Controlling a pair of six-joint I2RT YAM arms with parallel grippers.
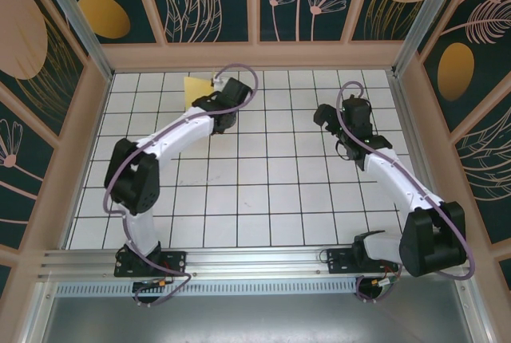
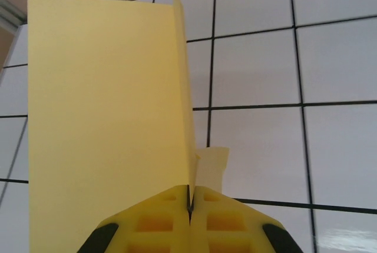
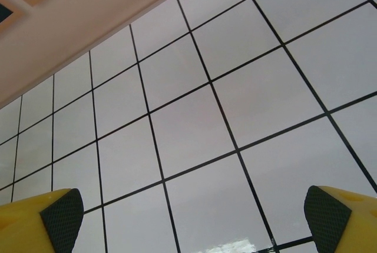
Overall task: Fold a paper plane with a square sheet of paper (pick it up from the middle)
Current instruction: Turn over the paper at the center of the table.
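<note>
— What lies underneath?
— A white counter (image 1: 263, 199), ruled by thin black lines into square tiles.
— And around it?
— At twelve o'clock, a pale wooden ledge (image 1: 255, 56). Above it stand dark green wall panels (image 1: 211, 0) with gold discs and pink outlines of leaves and flowers. Similar panels stand at nine and three.
— At six?
— A ribbed metal rail (image 1: 255, 259) runs across the near edge.

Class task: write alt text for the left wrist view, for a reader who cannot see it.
The left gripper, shut, pinches a folded yellow sheet of paper; one flap spreads wide. Behind lies a white gridded table.
</note>
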